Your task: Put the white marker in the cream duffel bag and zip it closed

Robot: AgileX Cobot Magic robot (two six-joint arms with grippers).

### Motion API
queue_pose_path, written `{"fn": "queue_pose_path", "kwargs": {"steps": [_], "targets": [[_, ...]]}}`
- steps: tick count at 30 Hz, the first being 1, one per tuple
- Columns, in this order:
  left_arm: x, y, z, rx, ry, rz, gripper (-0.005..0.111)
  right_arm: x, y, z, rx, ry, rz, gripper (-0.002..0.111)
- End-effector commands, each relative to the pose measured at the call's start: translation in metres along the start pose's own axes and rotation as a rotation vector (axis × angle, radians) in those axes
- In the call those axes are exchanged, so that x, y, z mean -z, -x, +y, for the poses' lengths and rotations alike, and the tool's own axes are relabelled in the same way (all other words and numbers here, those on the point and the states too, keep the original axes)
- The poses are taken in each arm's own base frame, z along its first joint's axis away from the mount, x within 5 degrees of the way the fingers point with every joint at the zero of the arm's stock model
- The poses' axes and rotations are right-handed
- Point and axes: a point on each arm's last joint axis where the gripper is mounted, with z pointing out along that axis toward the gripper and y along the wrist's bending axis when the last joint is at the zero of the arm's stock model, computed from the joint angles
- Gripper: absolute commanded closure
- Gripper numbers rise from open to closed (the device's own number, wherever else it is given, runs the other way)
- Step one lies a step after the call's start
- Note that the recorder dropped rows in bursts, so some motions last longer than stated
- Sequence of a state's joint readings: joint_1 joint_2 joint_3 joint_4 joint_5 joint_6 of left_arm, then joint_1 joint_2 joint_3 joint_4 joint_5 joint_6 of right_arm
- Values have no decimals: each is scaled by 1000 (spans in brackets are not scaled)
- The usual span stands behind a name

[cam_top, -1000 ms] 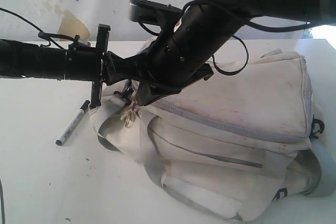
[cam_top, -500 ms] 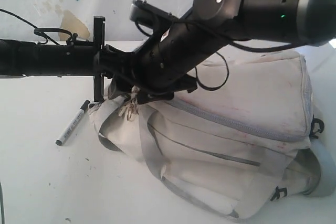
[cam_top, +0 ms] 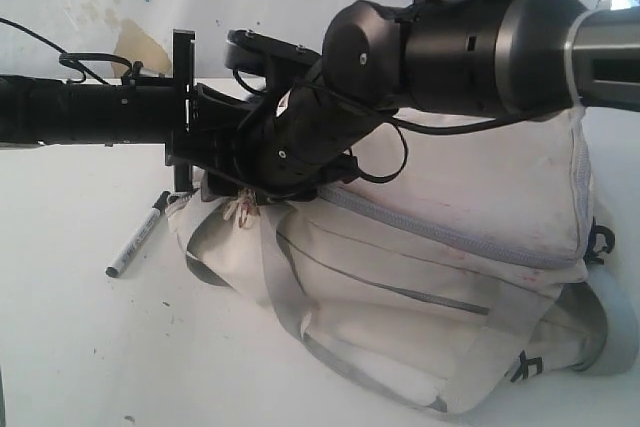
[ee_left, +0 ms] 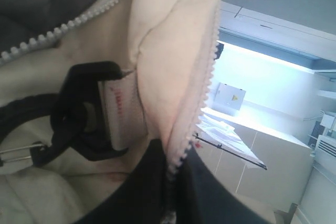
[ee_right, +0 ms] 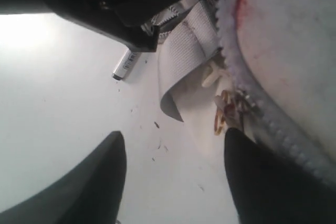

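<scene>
Lower right we see the cream duffel bag (cam_top: 450, 277), at centre left the white marker (cam_top: 139, 235) lying on the table (cam_top: 60, 327) beside its end, and beyond, our left gripper (ee_left: 170, 167) pinching the bag's fabric, our right gripper (ee_right: 173, 148) spread wide and empty.

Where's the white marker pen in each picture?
Exterior view: the slim white marker pen with black cap lies on the white table, left of the cream fabric duffel bag.
Left wrist view: not in it.
Right wrist view: its end shows beside a grey webbing strap.
Shared landmark: the bag's zipper.
</scene>
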State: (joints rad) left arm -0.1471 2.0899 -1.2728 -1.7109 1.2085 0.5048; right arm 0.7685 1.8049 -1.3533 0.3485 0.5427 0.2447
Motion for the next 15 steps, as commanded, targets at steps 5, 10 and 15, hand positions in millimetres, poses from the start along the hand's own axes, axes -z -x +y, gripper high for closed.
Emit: {"fn": "queue_pose_path", "kwargs": {"steps": [5, 10, 15], "targets": [[3, 1, -3, 14, -35, -11, 107, -1, 0, -4, 85, -51, -12, 57], [3, 1, -3, 28, -35, -11, 107, -4, -1, -8, 108, -62, -41, 59], [3, 1, -3, 60, -35, -10, 107, -7, -1, -10, 115, -55, -91, 59]]}}
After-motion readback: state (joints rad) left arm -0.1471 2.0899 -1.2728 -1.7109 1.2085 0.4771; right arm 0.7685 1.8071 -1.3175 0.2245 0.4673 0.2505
